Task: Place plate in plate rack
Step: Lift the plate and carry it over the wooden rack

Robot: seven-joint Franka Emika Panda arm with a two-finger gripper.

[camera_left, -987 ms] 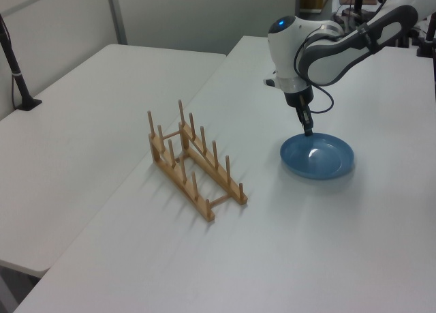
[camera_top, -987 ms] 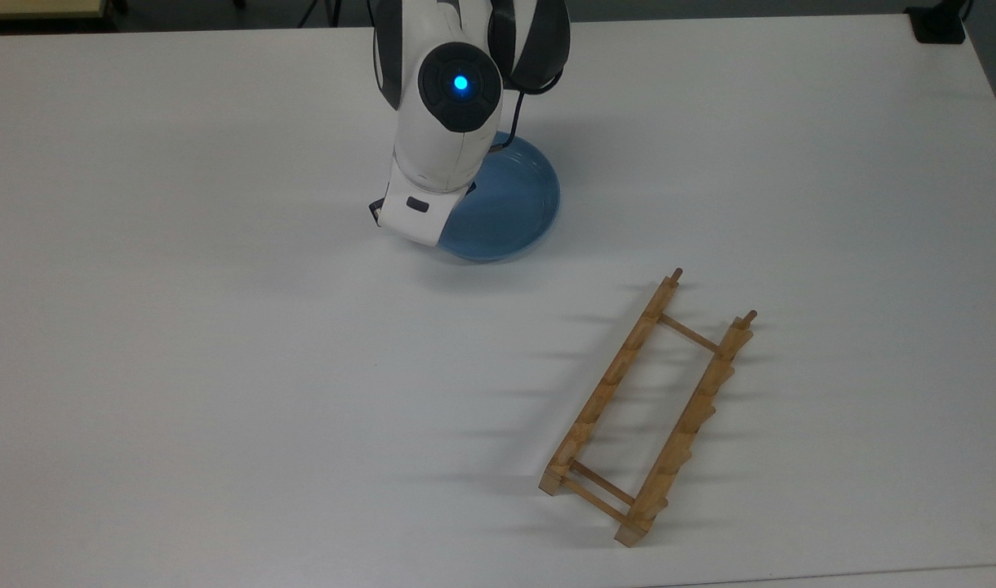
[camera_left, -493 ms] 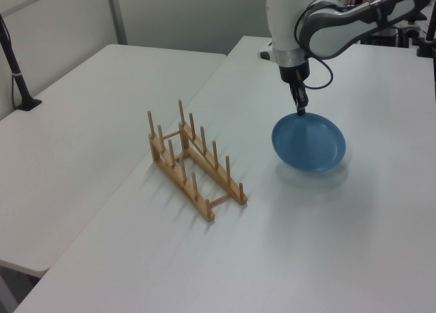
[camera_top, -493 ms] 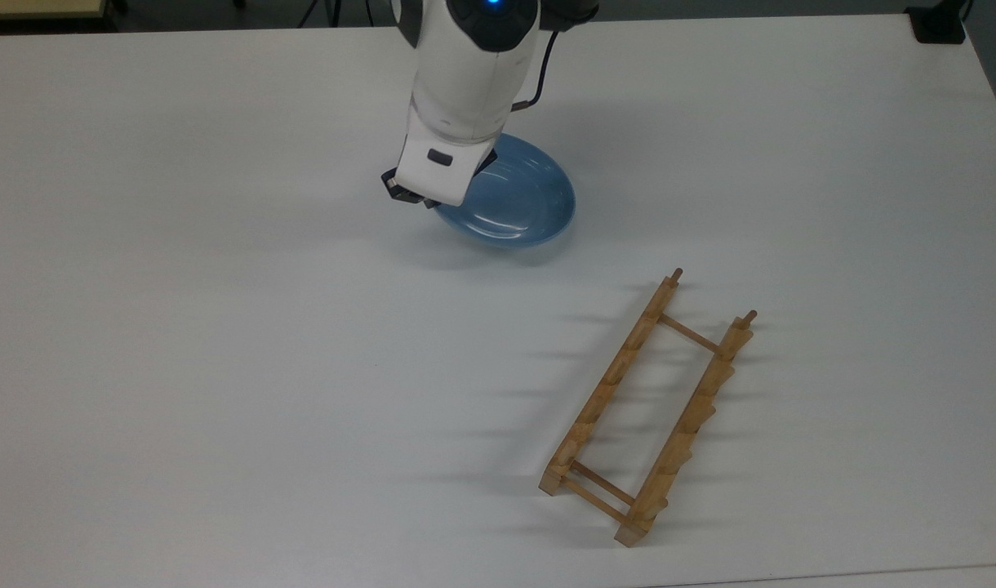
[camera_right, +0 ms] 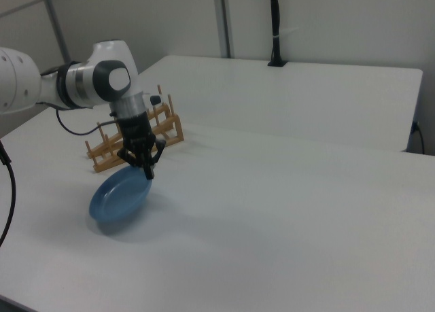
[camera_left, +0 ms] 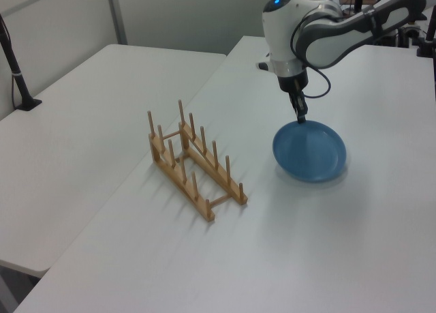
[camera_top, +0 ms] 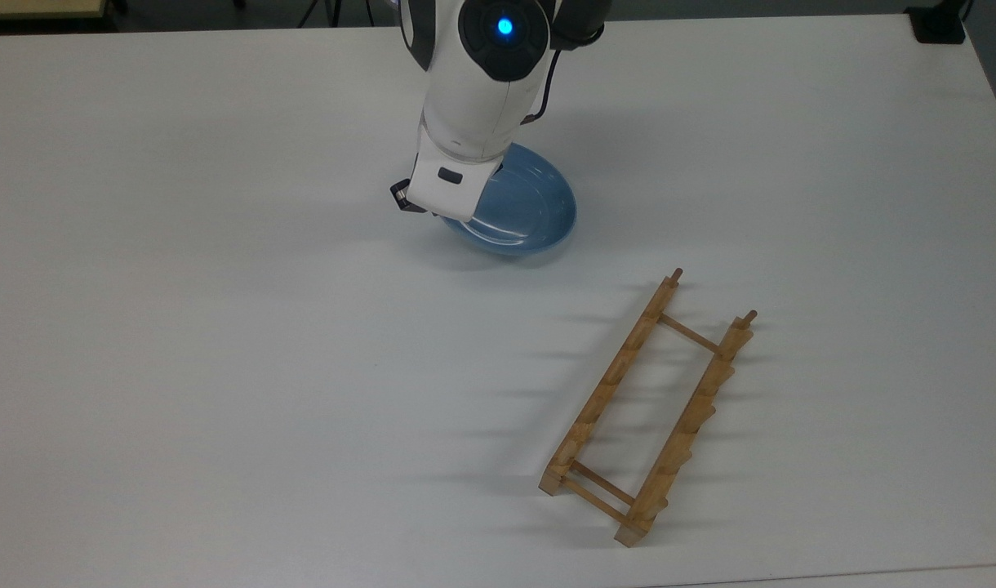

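Note:
The light-blue plate [camera_top: 524,208] [camera_left: 310,153] [camera_right: 119,196] hangs tilted just above the white table, held by its rim. My gripper [camera_left: 300,116] [camera_right: 147,172] is shut on that rim, pinching its upper edge; in the top view the arm's white wrist covers the fingers. The wooden plate rack [camera_top: 650,407] [camera_left: 193,163] [camera_right: 133,136] lies flat on the table with its pegs up and nothing in it. It sits to the lower right of the plate in the top view and to the left of the plate in the left view.
The white table [camera_top: 220,327] has open surface all around the rack and plate. A second white table [camera_left: 82,115] stands alongside, with a black post [camera_left: 15,67] on it. A black cable [camera_right: 8,189] hangs from the arm.
The plate has been lifted off the table by its rim and tilted. It has shifted slightly toward the rack, and the arm has turned with it.

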